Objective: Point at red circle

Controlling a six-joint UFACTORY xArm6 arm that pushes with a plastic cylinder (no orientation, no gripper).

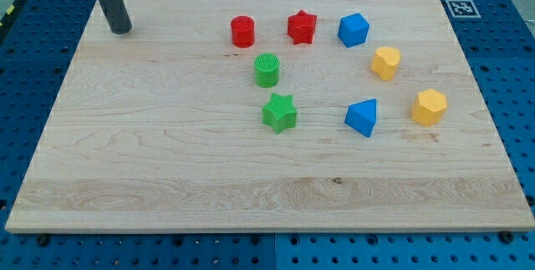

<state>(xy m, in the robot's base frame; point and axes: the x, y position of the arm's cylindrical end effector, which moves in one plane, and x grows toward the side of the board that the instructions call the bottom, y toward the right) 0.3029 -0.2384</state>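
Note:
The red circle (242,32) is a short red cylinder near the view's top, just left of centre. A red star (302,28) sits to its right. My tip (121,30) is the lower end of the dark rod at the view's upper left. It rests on the board, far to the left of the red circle and at about the same height in the view. No block touches it.
A green circle (267,69) and a green star (279,111) lie below the red circle. A blue block (354,30), a blue wedge (363,117) and two yellow blocks (385,63) (429,106) lie to the right. The wooden board (167,178) sits on a blue pegboard.

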